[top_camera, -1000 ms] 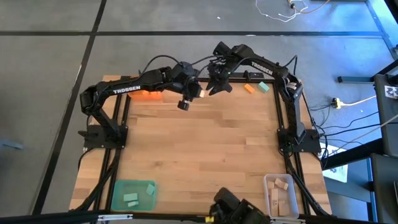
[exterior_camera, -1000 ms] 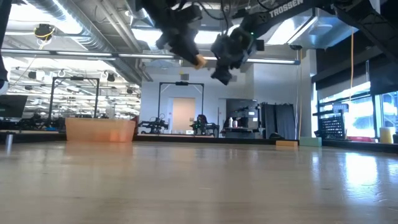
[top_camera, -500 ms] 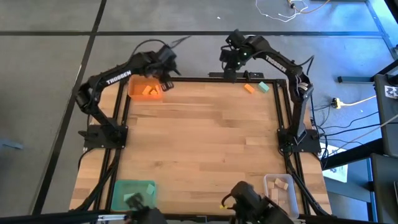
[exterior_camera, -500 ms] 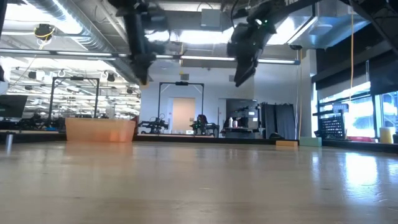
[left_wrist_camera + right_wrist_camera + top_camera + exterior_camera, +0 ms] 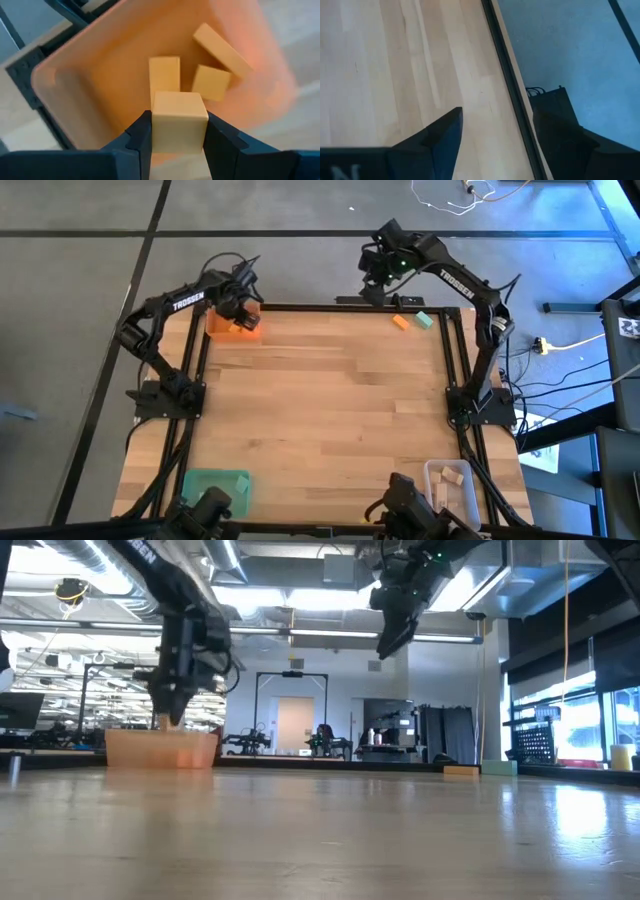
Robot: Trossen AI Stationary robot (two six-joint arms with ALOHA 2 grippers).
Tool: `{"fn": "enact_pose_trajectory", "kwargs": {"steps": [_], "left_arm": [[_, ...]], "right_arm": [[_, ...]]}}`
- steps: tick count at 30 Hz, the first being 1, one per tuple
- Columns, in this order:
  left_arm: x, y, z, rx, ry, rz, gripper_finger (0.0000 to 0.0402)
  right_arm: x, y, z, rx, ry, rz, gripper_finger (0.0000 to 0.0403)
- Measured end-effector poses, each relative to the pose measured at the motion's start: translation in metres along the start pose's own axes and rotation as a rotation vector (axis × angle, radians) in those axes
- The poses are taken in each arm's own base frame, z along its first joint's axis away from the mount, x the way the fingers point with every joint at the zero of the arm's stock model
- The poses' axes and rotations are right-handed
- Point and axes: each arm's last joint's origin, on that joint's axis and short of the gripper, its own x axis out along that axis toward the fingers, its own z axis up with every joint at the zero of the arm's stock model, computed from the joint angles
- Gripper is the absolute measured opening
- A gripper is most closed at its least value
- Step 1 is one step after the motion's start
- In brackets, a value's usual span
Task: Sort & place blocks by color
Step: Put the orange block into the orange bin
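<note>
Orange block [image 5: 179,121] pinched in the left gripper [image 5: 175,132] has swung from mid-table to just above the orange tray [image 5: 217,327], where three orange blocks [image 5: 212,82] already lie, so a drop looks near. Tray walls crowd it. Right gripper [image 5: 495,135], fingers spread and empty, has backed off to the far table edge [image 5: 512,90].

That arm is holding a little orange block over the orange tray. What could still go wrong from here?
The left gripper holds the orange block above the orange tray, which already has three blocks inside. Dropped from there, it might bounce off them and hop out.

The tray sits at the table's far corner, so a stray block could fall off the edge.

The right gripper hangs open and empty; two blocks still wait nearby.
</note>
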Motion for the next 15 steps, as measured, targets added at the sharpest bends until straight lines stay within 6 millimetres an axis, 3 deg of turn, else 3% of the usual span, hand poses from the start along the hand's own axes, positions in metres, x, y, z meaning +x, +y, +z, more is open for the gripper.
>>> {"fn": "enact_pose_trajectory", "kwargs": {"steps": [4, 15], "left_arm": [[0.015, 0.002, -0.003, -0.035, -0.042, 0.029, 0.0125], [0.023, 0.01, -0.003, -0.123, -0.081, 0.141, 0.0125]], "right_arm": [[-0.001, 0.0, 0.0, -0.002, -0.005, -0.004, 0.0241], [-0.001, 0.0, 0.0, -0.002, -0.005, -0.004, 0.0241]]}}
